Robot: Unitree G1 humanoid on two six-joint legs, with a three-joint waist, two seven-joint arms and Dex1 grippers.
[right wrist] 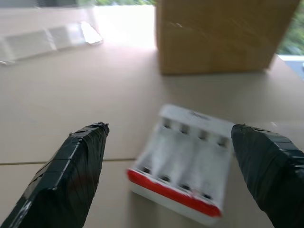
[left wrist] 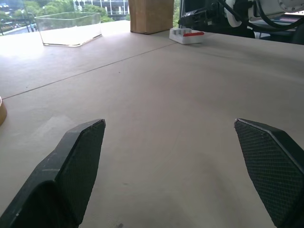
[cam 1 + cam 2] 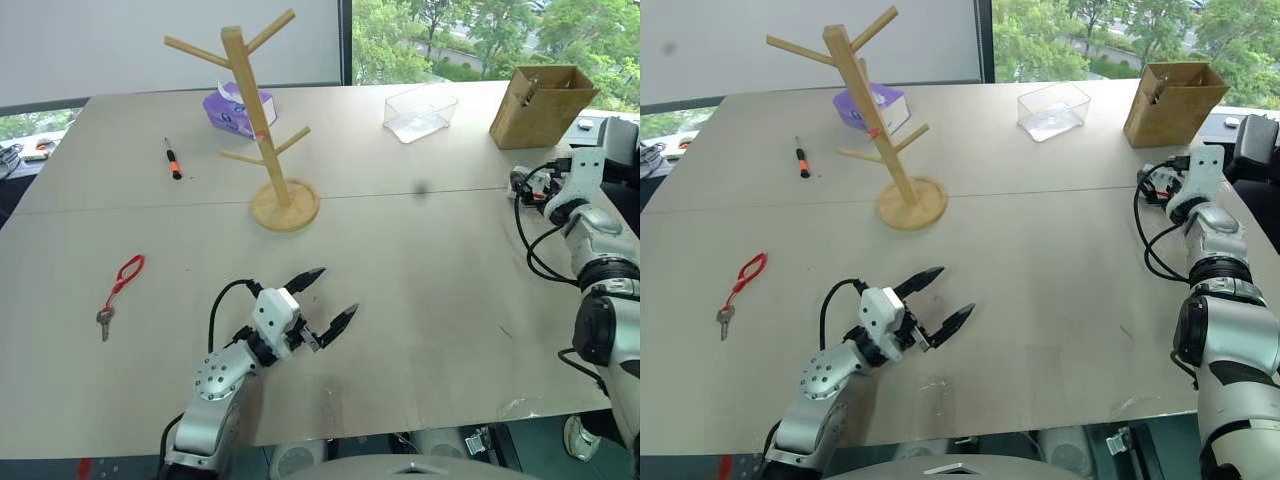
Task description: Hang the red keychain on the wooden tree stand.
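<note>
Left gripper (image 3: 328,298) jaws spread wide and empty, red keychain (image 3: 120,283) flat on the table (image 3: 430,270) well off its left side, wooden tree stand (image 3: 262,125) upright ahead, right gripper (image 1: 178,173) wide, perhaps just above a white tray (image 1: 183,161).

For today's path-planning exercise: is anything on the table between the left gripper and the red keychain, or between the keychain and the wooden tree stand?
Nothing visible on either path. Bare table separates the open left gripper from the red keychain, and the keychain from the wooden tree stand. The screwdriver lies off to the side.
</note>
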